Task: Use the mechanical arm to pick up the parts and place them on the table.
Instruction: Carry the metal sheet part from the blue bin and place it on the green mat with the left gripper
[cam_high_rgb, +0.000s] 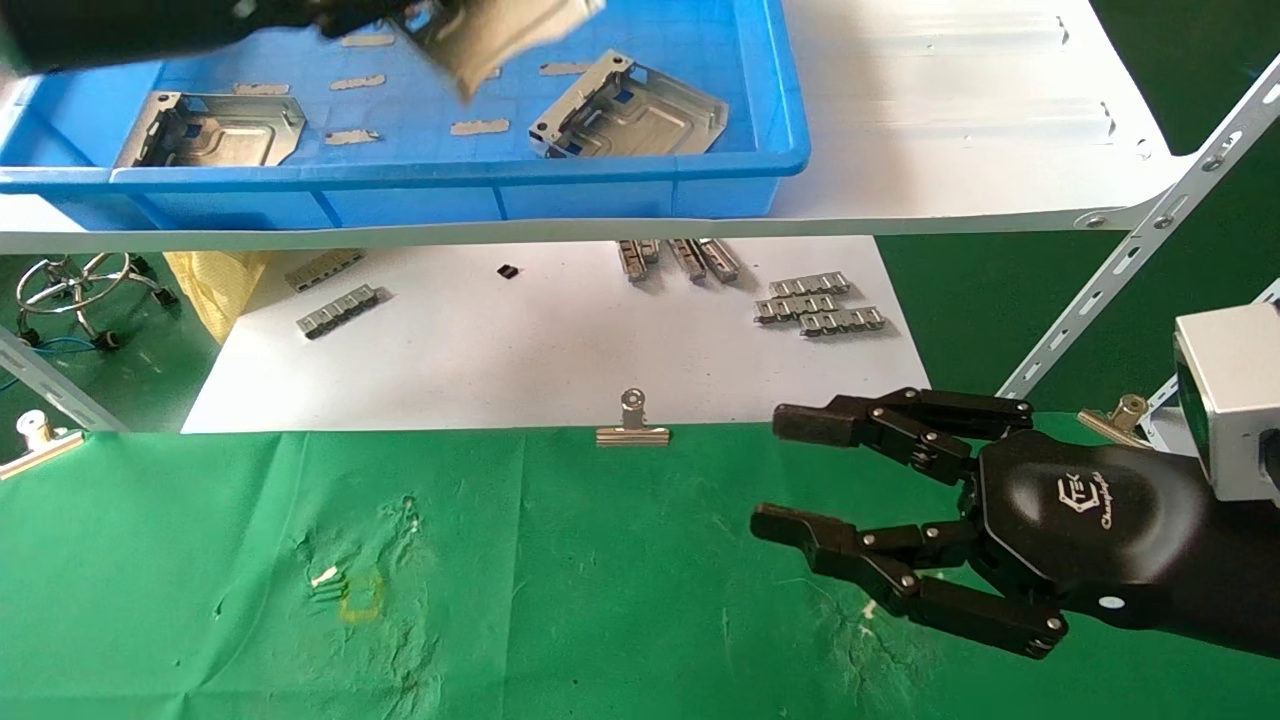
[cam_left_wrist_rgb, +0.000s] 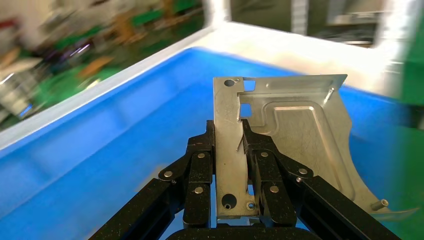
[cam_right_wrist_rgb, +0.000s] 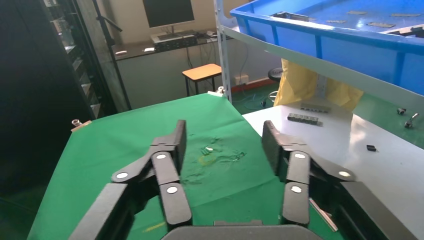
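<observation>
Over blue tray (cam_high_rgb: 640, 170) | left gripper (cam_left_wrist_rgb: 229, 150) clamps part (cam_left_wrist_rgb: 290, 130), grip clear in wrist view only | right gripper (cam_high_rgb: 790, 475) spread, empty

Your shiny black robot hand (cam_high_rgb: 1085, 515) has a white logo, jointed black fingers (cam_high_rgb: 880, 420) with silver screws, and a silver-grey box wrist (cam_high_rgb: 1230, 400).

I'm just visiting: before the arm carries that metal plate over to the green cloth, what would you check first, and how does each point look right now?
1. Left gripper shut on the held plate: ok, fingers clamp its edge.
2. Plate lifted clear of the blue tray: ok, it hangs above the tray floor.
3. Grip firm enough for the trip: cannot tell.
4. Landing spot on the green table: ok, open cloth in the middle.
5. Right gripper out of the path: not ok, it hovers open over the cloth's right side.
6. Parts left in the tray: two plates remain.
</observation>
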